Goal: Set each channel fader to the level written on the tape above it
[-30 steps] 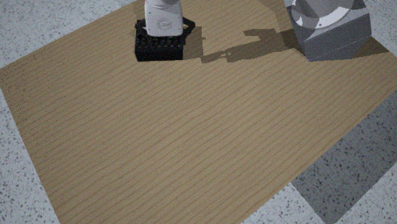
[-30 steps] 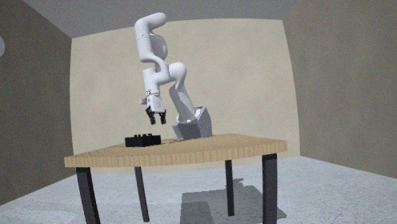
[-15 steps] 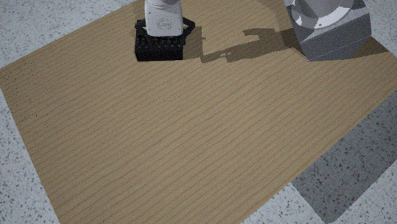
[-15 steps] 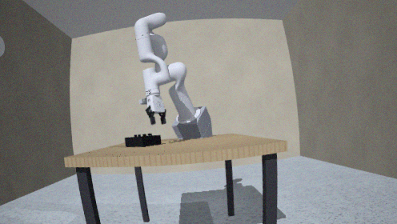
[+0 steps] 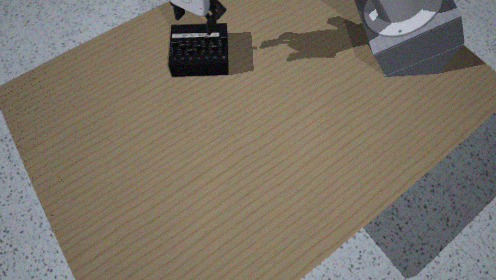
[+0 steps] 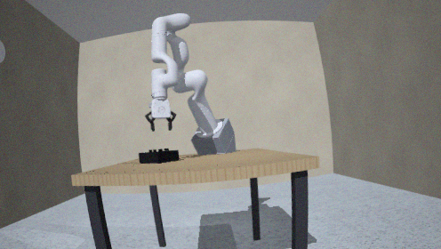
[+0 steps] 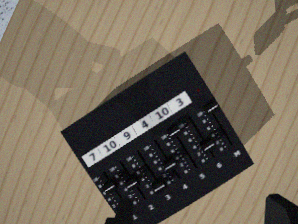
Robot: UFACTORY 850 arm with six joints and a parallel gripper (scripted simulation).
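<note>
1 lighting desk [image 7: 157,145], 7 faders, 1 tape [image 7: 136,128], 1 gripper [image 6: 160,123] released

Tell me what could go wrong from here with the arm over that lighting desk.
The faders sit close together, so the wide-open gripper could nudge two at once. The master fader stands right beside the last channel and could get bumped. The small desk may slide on the table when pushed.
</note>
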